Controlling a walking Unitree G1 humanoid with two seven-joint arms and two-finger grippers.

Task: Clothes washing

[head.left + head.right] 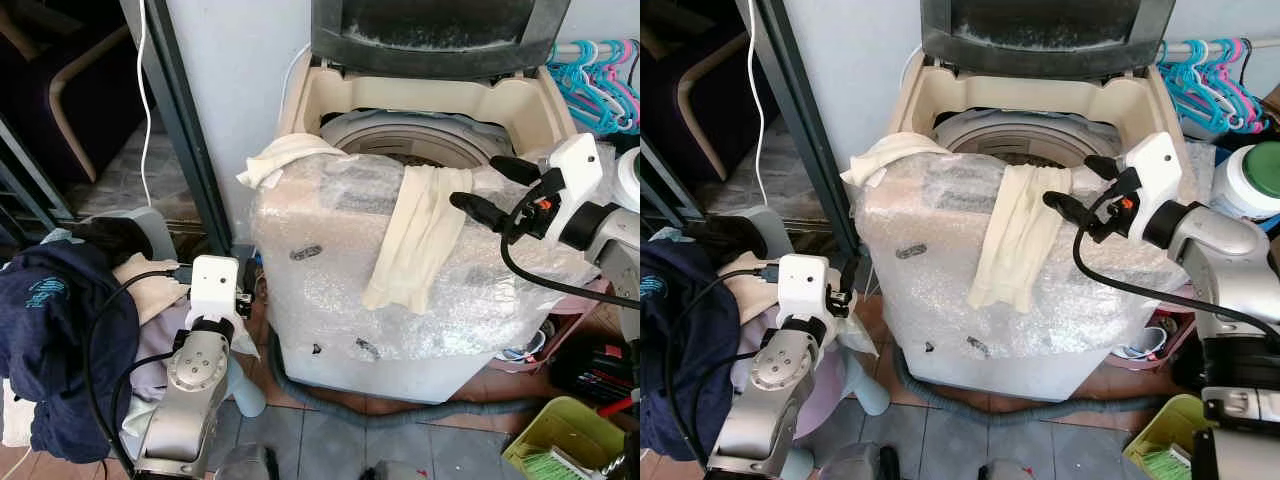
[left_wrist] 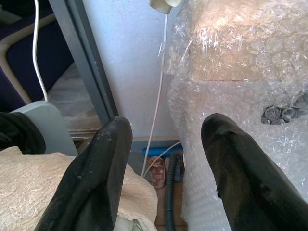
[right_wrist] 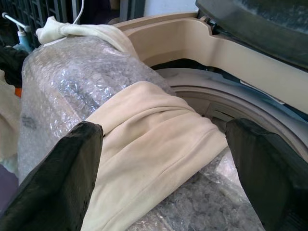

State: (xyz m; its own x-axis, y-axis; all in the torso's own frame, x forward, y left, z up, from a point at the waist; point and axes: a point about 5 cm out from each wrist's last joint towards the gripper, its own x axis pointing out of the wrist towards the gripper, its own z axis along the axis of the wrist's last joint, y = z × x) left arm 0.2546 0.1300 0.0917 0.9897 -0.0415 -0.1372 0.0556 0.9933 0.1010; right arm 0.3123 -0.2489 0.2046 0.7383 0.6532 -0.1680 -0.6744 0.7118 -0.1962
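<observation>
- Head views: a cream top-loading washing machine (image 1: 420, 290), its front wrapped in clear bubble wrap, stands in the middle with its dark lid (image 1: 430, 35) raised at the far side.
- A cream-coloured cloth (image 1: 415, 240) hangs over the machine's near rim, one end at the drum opening and the rest down the wrapped front; a second cream cloth (image 1: 285, 158) is bunched on the machine's left near corner.
- The right gripper (image 1: 495, 190) hovers just right of the hanging cloth at the rim, its two black fingers spread apart and holding nothing.
- The left gripper (image 1: 845, 288) is low on the left, beside the machine's left near corner, above a heap of laundry with a dark navy garment (image 1: 50, 340) at the far left.
- Blue and pink plastic hangers (image 1: 595, 80) hang at the far right; a yellow-green plastic basket (image 1: 560, 435) sits on the tiled floor at the near right; a grey hose (image 1: 380, 410) lies below the machine.
- Left wrist view: the two black fingers (image 2: 91, 183) stand apart, empty, over a cream woven cloth (image 2: 29, 192), with bubble wrap (image 2: 240, 72) beside them.
- Right wrist view: the black fingers (image 3: 57, 178) are wide apart either side of the cream-coloured cloth (image 3: 149, 144) draped on the rim.
</observation>
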